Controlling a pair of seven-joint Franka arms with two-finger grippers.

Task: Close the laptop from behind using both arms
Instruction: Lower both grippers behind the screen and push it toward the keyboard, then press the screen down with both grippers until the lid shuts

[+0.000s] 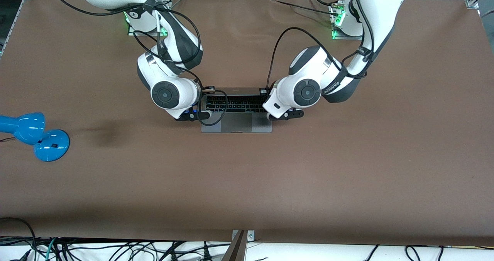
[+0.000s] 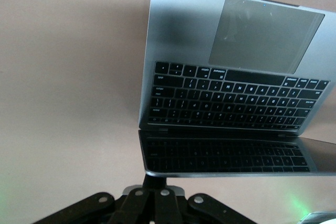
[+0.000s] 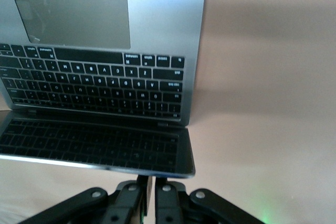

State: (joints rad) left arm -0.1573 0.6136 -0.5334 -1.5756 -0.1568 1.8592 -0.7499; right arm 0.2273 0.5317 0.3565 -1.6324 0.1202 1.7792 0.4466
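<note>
The space-grey laptop (image 1: 236, 122) stands open in the middle of the table, its keyboard and trackpad facing the front camera. Its lid is tilted forward over the keys, and the dark screen mirrors the keyboard in the left wrist view (image 2: 231, 93) and the right wrist view (image 3: 94, 82). My left gripper (image 1: 265, 92) is shut, with its fingertips against the back of the lid's top edge at the corner toward the left arm's end (image 2: 157, 181). My right gripper (image 1: 208, 88) is slightly open against the lid's other top corner (image 3: 151, 179). The lid hides both sets of fingertips.
A blue lamp (image 1: 36, 135) lies at the right arm's end of the brown table (image 1: 270, 183). Black cables loop from both wrists over the laptop's sides. Cables also hang along the table's edge nearest the front camera.
</note>
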